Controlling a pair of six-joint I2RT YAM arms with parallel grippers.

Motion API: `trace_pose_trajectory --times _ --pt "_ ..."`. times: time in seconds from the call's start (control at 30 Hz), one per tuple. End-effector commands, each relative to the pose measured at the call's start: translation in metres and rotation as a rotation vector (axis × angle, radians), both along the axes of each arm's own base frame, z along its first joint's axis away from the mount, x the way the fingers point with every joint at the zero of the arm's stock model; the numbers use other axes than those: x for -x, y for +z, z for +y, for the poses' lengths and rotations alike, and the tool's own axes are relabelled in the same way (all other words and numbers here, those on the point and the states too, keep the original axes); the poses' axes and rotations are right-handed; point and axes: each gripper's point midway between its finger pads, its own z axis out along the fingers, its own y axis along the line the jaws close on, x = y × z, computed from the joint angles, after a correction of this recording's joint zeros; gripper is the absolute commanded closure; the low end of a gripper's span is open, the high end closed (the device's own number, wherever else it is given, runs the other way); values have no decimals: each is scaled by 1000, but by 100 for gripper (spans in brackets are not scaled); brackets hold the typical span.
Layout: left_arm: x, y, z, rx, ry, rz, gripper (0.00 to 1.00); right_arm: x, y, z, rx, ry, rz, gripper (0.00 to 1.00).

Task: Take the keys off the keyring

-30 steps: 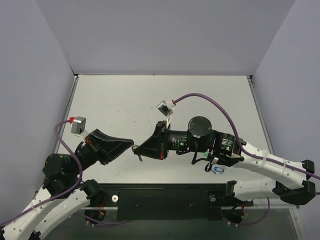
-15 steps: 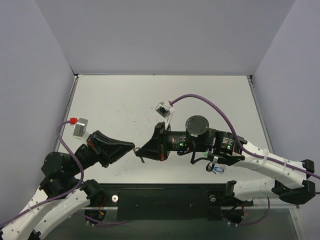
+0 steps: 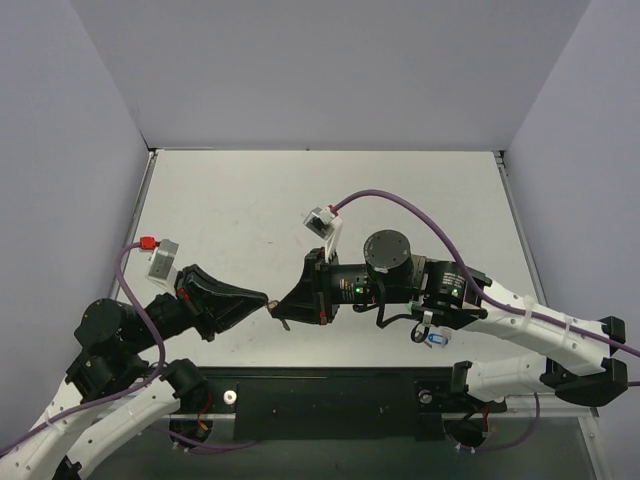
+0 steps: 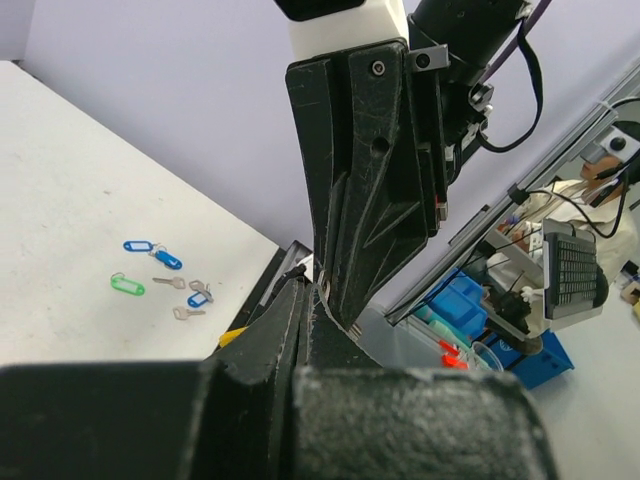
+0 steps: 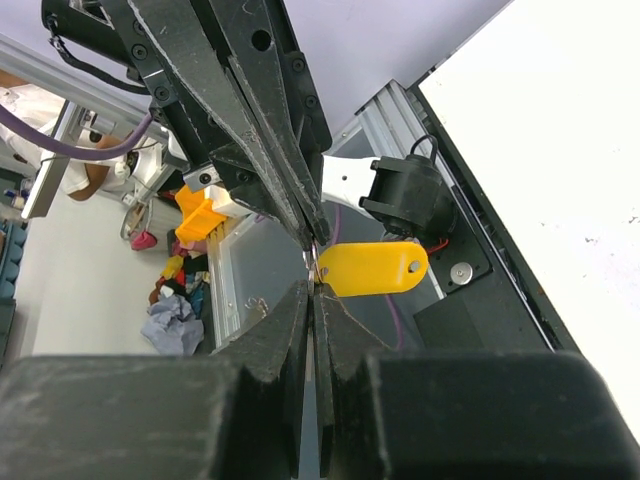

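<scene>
My two grippers meet tip to tip above the table. The left gripper [image 3: 264,300] is shut, and so is the right gripper [image 3: 274,309]. In the right wrist view a thin silver keyring [image 5: 316,264] is pinched where the right gripper [image 5: 316,285] meets the left fingertips [image 5: 306,225]. A yellow key [image 5: 372,268] tag hangs off the ring to the right, free of both grippers. The left wrist view shows the left gripper [image 4: 305,290] shut against the right fingers [image 4: 370,200], with a sliver of yellow [image 4: 232,336] beside it.
Loose blue tags [image 4: 137,245], [image 4: 197,298], a green tag [image 4: 127,285] and silver keys [image 4: 172,282] lie together on the white table [image 3: 230,200]. In the top view only a blue one [image 3: 436,340] shows under the right arm. A black rail [image 3: 330,395] runs along the near edge.
Both grippers have drifted slightly toward the near edge. The two gripper tips were already together half a second ago.
</scene>
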Motion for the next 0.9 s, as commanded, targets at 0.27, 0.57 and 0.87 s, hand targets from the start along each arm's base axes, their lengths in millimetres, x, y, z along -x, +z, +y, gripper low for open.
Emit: trace_pose_trajectory --times 0.27,0.57,0.87 --pt "9 -24 -7 -190 -80 -11 100 -1 40 5 -67 14 -65 100" --pt "4 -41 -5 -286 -58 4 100 -4 29 10 6 4 -40 100" --pt "1 -64 -6 -389 -70 31 100 -11 12 15 115 -2 -38 100"
